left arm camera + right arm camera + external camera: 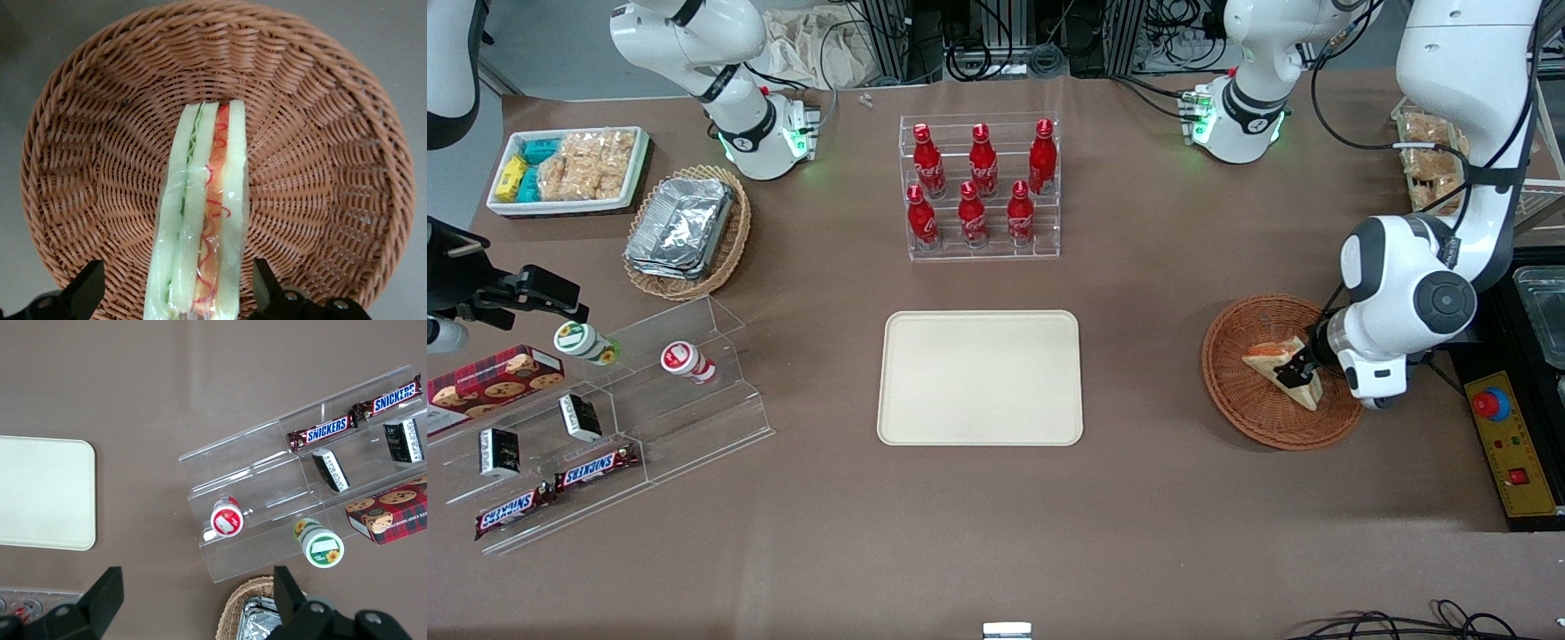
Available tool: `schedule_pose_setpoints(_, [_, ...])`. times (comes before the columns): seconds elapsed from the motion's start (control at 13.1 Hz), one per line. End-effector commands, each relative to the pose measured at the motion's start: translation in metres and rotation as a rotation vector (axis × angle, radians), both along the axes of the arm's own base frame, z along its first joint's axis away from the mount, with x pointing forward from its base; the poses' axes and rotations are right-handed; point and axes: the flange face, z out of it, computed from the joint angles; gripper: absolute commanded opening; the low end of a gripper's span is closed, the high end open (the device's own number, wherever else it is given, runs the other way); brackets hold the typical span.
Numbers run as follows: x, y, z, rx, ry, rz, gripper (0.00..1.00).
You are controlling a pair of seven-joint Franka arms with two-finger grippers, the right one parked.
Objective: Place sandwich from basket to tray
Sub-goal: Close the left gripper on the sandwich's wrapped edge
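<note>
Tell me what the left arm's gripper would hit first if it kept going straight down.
The gripper, open, straddles the sandwich in the basket. Going on, its fingers would likely pass beside the bread and meet the basket's woven bottom, though depth is unclear.

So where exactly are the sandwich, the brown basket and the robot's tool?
sandwich (203,207): left wrist view, on its layered edge.
basket (1249,404): front view, on the woven wall nearer the camera.
tool (175,290): left wrist view, midway between its open fingertips, straddling the sandwich.
</note>
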Motion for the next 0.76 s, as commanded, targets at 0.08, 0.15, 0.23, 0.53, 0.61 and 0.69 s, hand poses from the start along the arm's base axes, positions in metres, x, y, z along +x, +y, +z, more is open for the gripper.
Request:
schedule_pose_setpoints(0.08, [-0.006,0.001,-0.008,0.002,-0.007,0.019,1.0])
schedule_pose_setpoints(0.15, [-0.006,0.0,-0.009,0.002,-0.007,0.017,0.99])
schedule_pose_setpoints(0.23, [-0.006,0.001,-0.01,0.001,-0.005,0.019,0.99])
schedule_pose_setpoints(0.53, [-0.006,0.002,-0.018,-0.001,-0.01,0.022,0.85])
schedule_pose_setpoints(0.61, [-0.006,0.003,-0.017,0.0,-0.011,0.022,0.68])
schedule_pose_setpoints(0.69, [-0.005,0.003,-0.016,0.0,-0.014,0.022,0.5])
